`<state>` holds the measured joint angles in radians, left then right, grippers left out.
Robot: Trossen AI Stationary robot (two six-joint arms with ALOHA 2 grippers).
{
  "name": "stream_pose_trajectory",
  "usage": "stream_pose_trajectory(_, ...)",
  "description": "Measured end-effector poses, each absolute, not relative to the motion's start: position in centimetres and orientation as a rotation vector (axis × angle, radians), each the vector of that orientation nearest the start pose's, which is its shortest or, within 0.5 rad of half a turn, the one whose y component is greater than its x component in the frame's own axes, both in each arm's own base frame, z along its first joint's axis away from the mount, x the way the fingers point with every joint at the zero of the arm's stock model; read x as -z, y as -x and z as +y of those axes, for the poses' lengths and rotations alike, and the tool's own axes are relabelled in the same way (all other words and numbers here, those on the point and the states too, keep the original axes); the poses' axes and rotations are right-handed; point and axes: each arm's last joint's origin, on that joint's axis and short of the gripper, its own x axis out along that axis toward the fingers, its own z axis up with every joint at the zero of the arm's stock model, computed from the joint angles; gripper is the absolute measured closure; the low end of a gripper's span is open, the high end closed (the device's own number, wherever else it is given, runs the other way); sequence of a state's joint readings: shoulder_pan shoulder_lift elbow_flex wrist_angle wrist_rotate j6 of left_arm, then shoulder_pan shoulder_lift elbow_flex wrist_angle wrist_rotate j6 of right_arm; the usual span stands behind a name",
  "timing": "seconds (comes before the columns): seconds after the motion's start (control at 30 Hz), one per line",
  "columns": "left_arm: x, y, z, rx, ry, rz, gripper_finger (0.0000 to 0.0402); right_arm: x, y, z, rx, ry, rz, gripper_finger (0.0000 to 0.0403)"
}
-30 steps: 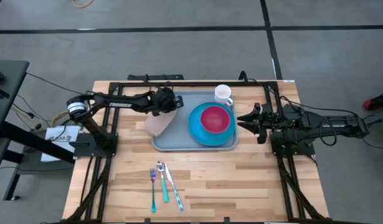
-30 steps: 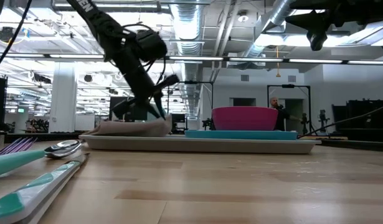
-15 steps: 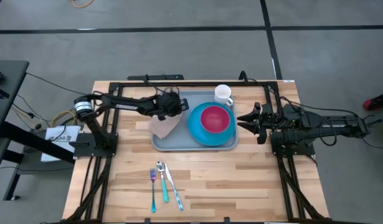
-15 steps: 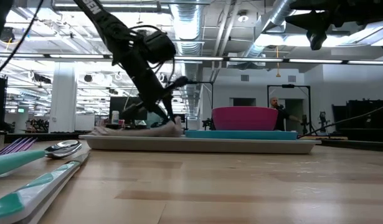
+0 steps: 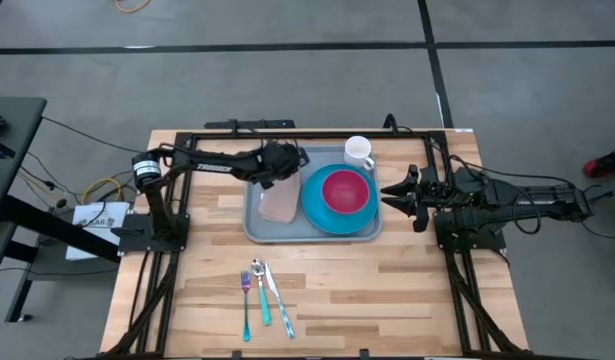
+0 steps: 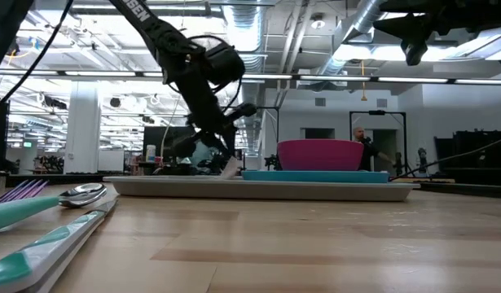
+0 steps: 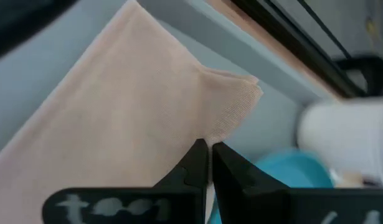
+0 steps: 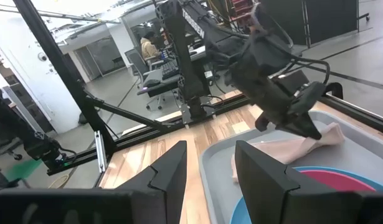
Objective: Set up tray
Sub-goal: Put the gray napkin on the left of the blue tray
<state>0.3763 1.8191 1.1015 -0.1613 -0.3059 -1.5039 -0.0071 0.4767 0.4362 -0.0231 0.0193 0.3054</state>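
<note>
The grey-blue tray (image 5: 259, 230) lies at the table's middle. It carries a round blue plate (image 5: 313, 205) with a pink bowl (image 5: 345, 190) on it. A beige napkin (image 5: 278, 203) lies flat on the tray's left half, beside the plate. My left gripper (image 5: 290, 163) is over the napkin's far end and is shut on it. A white mug (image 5: 359, 152) stands at the tray's far edge. My right gripper (image 5: 387, 190) waits open, off the tray's right edge. My left gripper (image 7: 209, 148) pinches the napkin's far corner (image 7: 231, 121) between its two fingertips. It comes from above, slanting toward the table's right. That corner (image 8: 331, 132) is drawn up a little toward the fingers, while the rest of the napkin (image 8: 278, 152) lies slack on the tray (image 8: 213, 155).
A purple-headed fork (image 5: 245, 300), a spoon (image 5: 260, 292) and a knife (image 5: 278, 300), all with teal handles, lie side by side on the wood near the table's near edge. Black frame rails run along the table's left, far and right sides.
My left gripper has moved toward the table's right, staying shut on the napkin. The napkin, which hung partly over the tray's left rim in a bunched heap, has been dragged along and now lies flatter, wholly inside the tray next to the plate.
</note>
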Motion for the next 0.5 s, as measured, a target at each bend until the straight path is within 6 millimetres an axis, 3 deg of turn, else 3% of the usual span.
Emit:
stream_pose_trajectory(0.17, -16.6, -33.1, 15.2, -1.293, 1.412, 0.229, 0.0401, -26.9, -12.9, -0.1, 0.036, -0.304, 0.059, 0.0276)
stream_pose_trajectory(0.5, -16.0, -32.0, 15.4, -1.357, 1.418, 0.331, 0.0401, -26.9, -12.9, -0.1, 0.036, -0.303, 0.059, 0.0276)
